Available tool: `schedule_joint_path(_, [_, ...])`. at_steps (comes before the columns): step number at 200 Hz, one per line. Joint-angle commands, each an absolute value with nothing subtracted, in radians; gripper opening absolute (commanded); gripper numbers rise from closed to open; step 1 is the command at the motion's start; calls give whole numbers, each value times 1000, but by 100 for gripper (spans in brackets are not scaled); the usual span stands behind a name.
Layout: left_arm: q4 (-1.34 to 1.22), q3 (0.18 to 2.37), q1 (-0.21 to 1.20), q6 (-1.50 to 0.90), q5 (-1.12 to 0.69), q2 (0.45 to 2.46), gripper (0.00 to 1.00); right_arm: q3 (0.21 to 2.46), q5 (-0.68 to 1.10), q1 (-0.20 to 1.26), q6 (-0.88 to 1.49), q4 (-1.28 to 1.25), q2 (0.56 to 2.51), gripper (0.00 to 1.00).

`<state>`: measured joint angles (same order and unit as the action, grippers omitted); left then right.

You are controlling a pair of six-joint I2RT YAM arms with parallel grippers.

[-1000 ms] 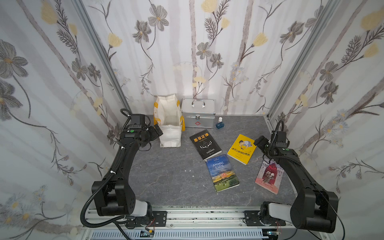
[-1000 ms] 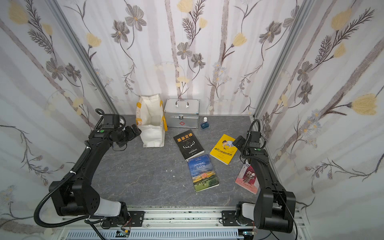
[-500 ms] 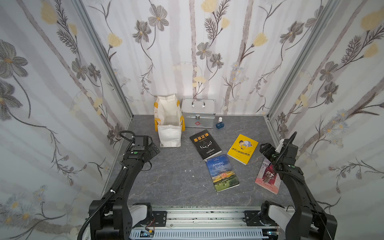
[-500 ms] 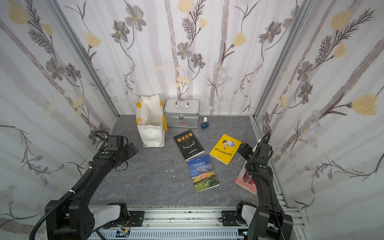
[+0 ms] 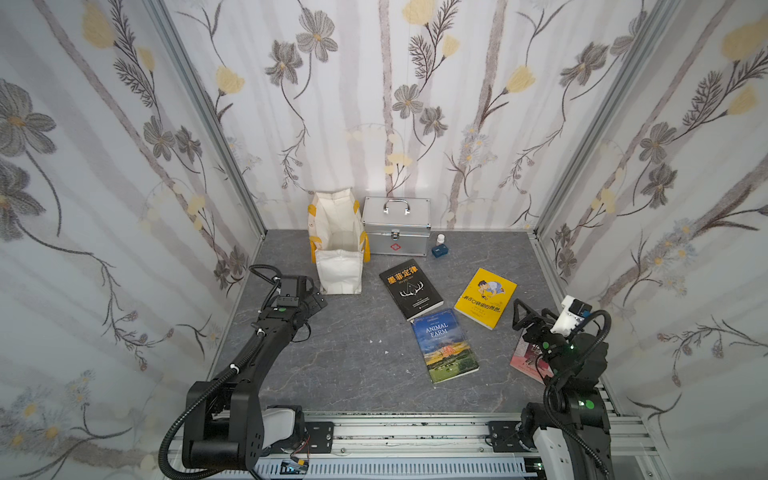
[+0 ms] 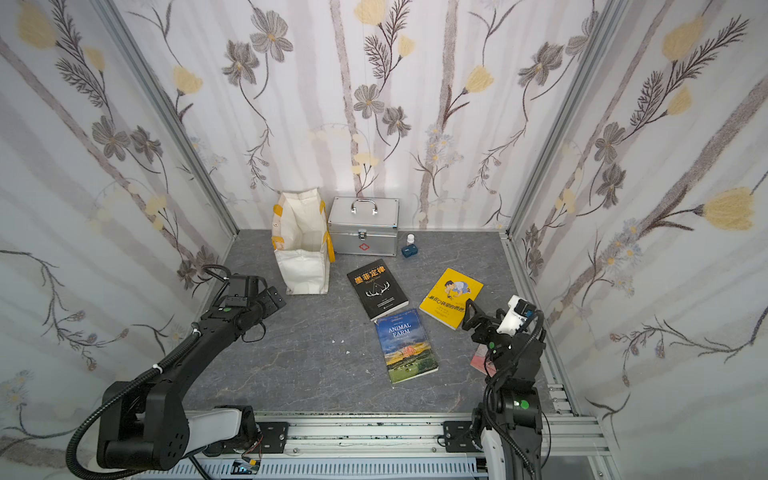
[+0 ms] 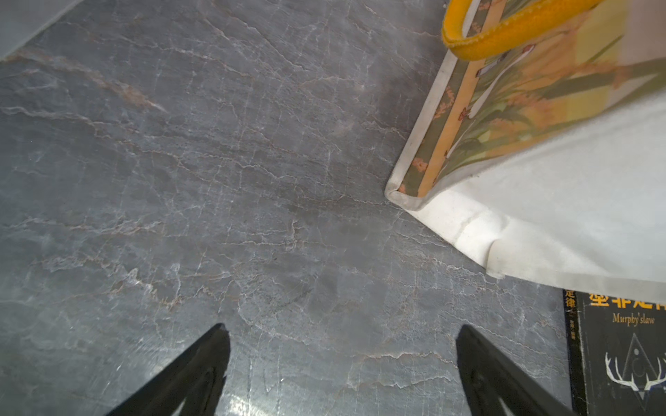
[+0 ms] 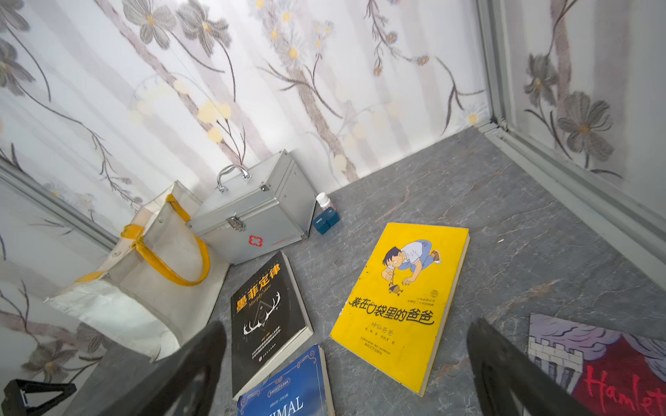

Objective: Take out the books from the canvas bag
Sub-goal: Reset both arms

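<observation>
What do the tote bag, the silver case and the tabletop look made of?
Tote bag: off-white woven fabric, matte; it creases and sags softly. Silver case: probably aluminium, dull metallic sheen, metal latch and handle. Tabletop: grey with stone-like veins, faint gloss; real stone or printed laminate, cannot tell.

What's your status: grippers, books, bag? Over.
Left gripper open, empty; right gripper open, empty. Animal Farm, Murphy's Law, yellow book, Hamlet flat on table. Canvas bag upright, looks empty. Nothing obstructing.
</observation>
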<state>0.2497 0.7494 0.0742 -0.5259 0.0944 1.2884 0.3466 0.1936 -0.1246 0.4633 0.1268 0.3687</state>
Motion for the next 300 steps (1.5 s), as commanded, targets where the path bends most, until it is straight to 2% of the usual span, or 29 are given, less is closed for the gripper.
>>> schedule_joint_path(1, [82,746,80,-360,54,1339,100,287,12,-123,505,180,222,100])
schedule_joint_path(17, [14,747,86,-276,32,1394,100,229,-45,-123,506,132,130,100])
schedule_joint_path(51, [2,824,87,-271,43,1494,100,119,-199,-124,473,40,3,100])
schedule_joint_path(79, [-85,836,90,-223,47,1516,100,13,-327,-124,366,-154,53,100])
schedule_joint_path(113, [-200,801,88,-67,56,1513,100,-109,-391,-130,287,-510,313,100])
schedule_joint_path(151, [-395,631,85,2,118,1393,100,-63,-287,-134,263,-768,690,100])
schedule_joint_path(175, [-457,556,79,1,165,1393,100,7,-246,-140,243,-846,886,100])
schedule_joint_path(199, [-566,484,65,-66,194,1423,100,131,-178,-180,255,-806,1089,100])
schedule_joint_path(221, [-525,512,63,-61,173,1430,100,227,-96,-214,279,-818,1235,100])
schedule_joint_path(250, [-682,441,55,-53,283,1425,100,308,-7,-216,251,-851,1356,100])
schedule_joint_path(283, [-863,391,42,-68,334,1501,100,323,-9,-213,227,-925,1405,100])
schedule_joint_path(300, [-778,443,43,-64,316,1519,100,333,-31,-199,219,-915,1412,100])
